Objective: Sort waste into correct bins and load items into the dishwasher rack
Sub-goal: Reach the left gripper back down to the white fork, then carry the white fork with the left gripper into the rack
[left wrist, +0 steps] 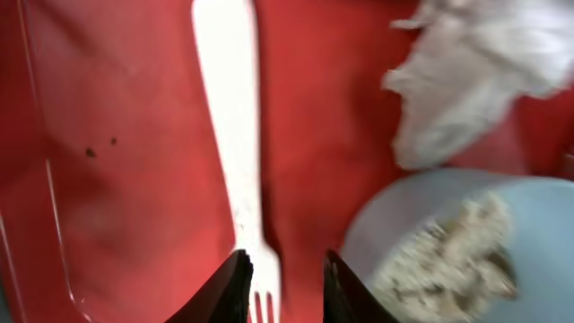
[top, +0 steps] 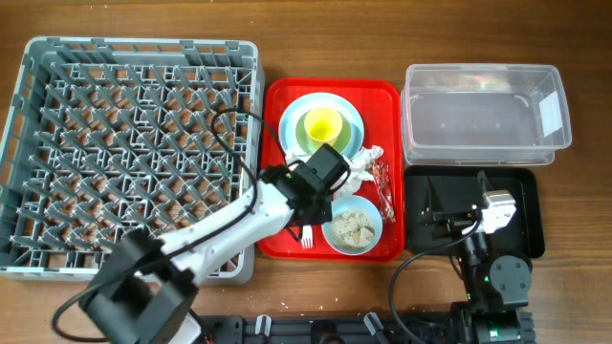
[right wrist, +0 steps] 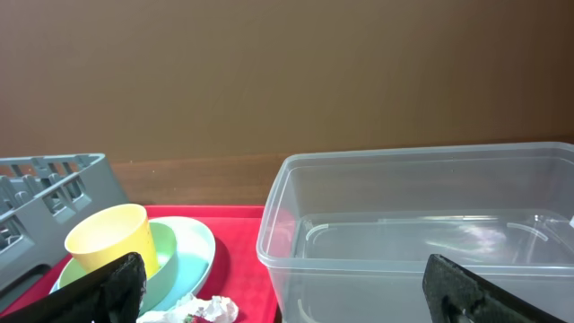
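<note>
Left gripper (left wrist: 282, 289), jaws narrow, straddled the white plastic fork (left wrist: 229, 135) at bottom centre, not clamped. Right gripper (right wrist: 291, 289) gaped wide, empty. Dishwasher rack (top: 124, 153) at left and clear tub (top: 483, 115) upper right held nothing; napkin (top: 361, 164) and dishes sat on the red tray (top: 277, 244).

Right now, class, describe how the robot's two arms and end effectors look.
The left arm has white links, black joints, a boxy black wrist module and a looping black cable. The right arm is mostly black with a white-and-silver wrist piece and black cables. The left end effector and right end effector have black fingers.
</note>
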